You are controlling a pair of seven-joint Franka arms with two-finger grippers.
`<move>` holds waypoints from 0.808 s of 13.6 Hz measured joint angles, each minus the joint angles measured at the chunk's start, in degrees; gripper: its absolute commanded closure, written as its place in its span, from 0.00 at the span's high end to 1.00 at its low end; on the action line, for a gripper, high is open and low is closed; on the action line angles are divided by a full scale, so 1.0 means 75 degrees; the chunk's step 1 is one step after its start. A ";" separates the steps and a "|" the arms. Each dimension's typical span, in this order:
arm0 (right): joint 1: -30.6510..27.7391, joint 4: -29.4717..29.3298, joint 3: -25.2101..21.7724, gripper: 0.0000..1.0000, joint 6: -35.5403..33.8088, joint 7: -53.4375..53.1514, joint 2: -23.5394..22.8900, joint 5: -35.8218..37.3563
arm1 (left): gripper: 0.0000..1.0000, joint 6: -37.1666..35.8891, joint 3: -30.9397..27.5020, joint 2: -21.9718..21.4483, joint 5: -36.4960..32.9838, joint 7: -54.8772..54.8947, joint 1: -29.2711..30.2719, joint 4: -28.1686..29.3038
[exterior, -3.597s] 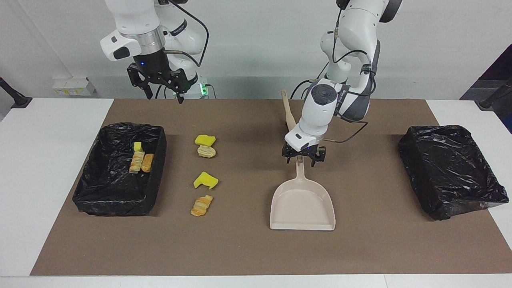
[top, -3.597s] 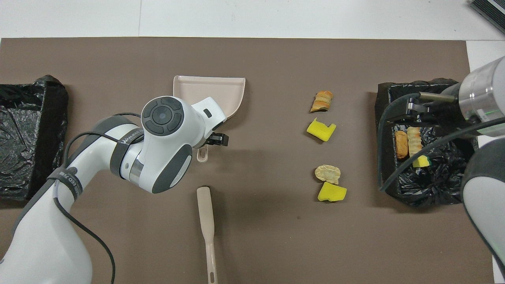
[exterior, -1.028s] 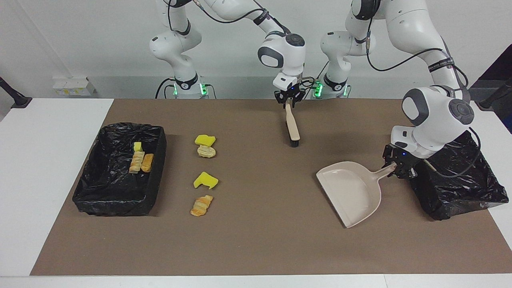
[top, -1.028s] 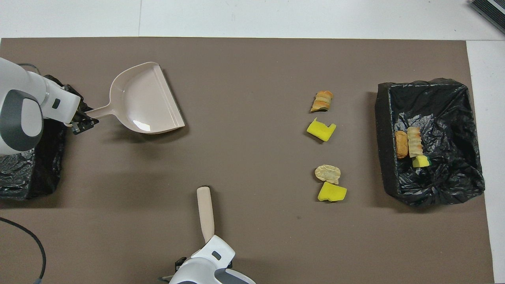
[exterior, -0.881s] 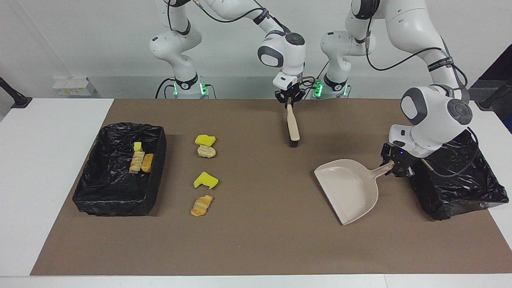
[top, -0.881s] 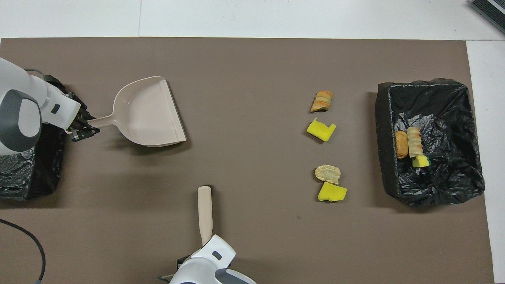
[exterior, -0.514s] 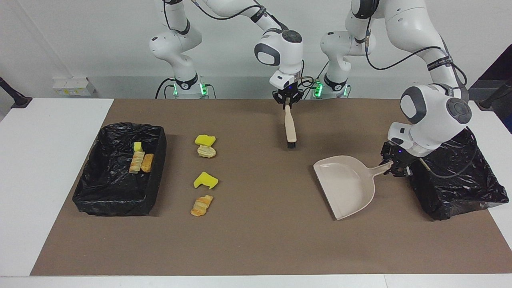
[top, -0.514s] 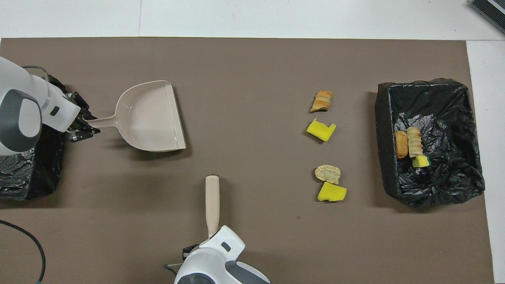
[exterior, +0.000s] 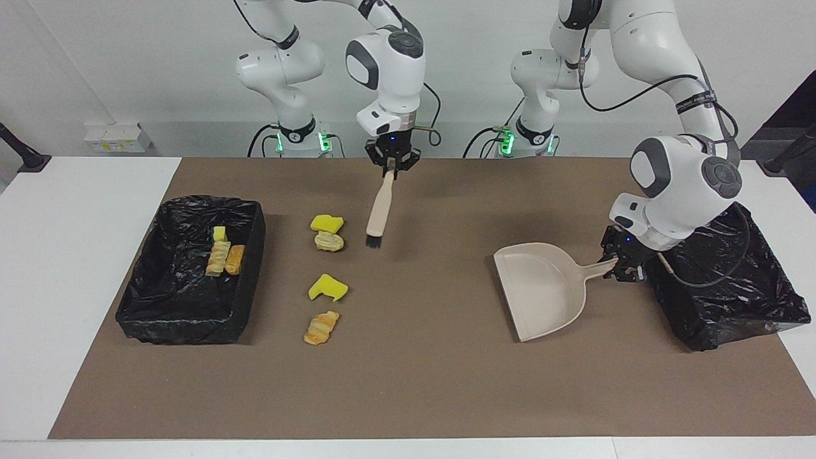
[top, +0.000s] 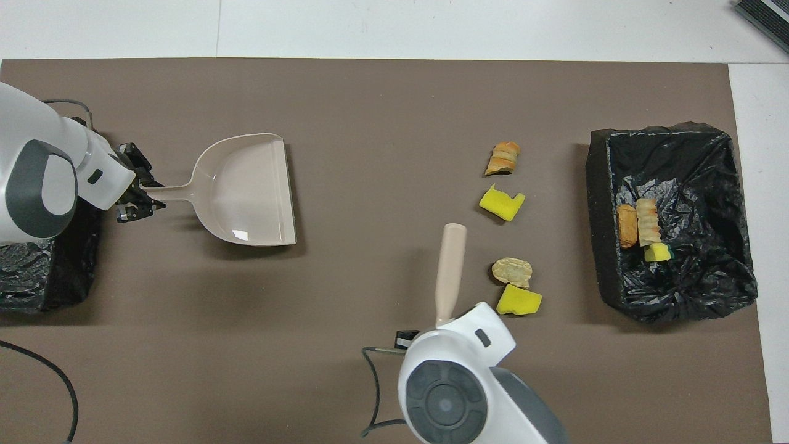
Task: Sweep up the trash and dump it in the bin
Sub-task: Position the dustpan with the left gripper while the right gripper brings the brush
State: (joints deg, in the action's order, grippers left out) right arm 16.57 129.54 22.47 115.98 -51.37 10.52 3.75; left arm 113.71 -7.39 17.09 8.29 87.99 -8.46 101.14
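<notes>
I had the right claw (exterior: 391, 167) clamped on the top of the brush (exterior: 378, 210) handle, with the bristle end hanging low over the brown mat (exterior: 421, 395), just beside the nearest pair of scraps. My left claw (exterior: 621, 266) gripped the end of the beige dustpan (exterior: 542, 287) handle, beside the black-lined bin (exterior: 727, 280) at the left arm's end of the counter (exterior: 76, 268); the pan's open mouth faced the scraps but sat well apart from them. As for the trash, I counted four pieces loose on the mat in a rough line: a yellow sponge piece (exterior: 326, 223) touching a tan bread lump (exterior: 330, 241), then another yellow piece (exterior: 327, 288) and an orange bread lump (exterior: 320, 327) farther from the robots. Three more scraps (exterior: 223, 254) already lay in the other black-lined bin (exterior: 185, 306) at the right arm's end. So I judged the job under way: both tools were in hand, part of the trash was binned, and four pieces remained to sweep into the pan and dump.
</notes>
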 measured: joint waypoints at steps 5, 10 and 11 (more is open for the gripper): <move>-0.1321 0.1562 -0.0012 0.00 -0.0113 0.1767 0.1251 0.0007 | 0.00 0.0113 0.0775 -0.0146 0.0025 -0.0392 -0.0234 0.0365; -0.2690 0.2286 -0.0064 0.00 -0.0533 0.3733 0.1929 -0.0037 | 0.00 0.0788 0.1156 -0.0664 0.0025 -0.0462 -0.0244 0.1477; -0.2858 0.2372 -0.0092 0.00 -0.0531 0.4021 0.1934 -0.0053 | 0.00 0.0860 0.1198 -0.0763 0.0023 -0.0516 -0.0245 0.1627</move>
State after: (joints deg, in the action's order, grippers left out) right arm -4.87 147.33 21.78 111.99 -21.22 25.03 3.35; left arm 120.16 1.60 11.36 8.46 84.12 -10.29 113.34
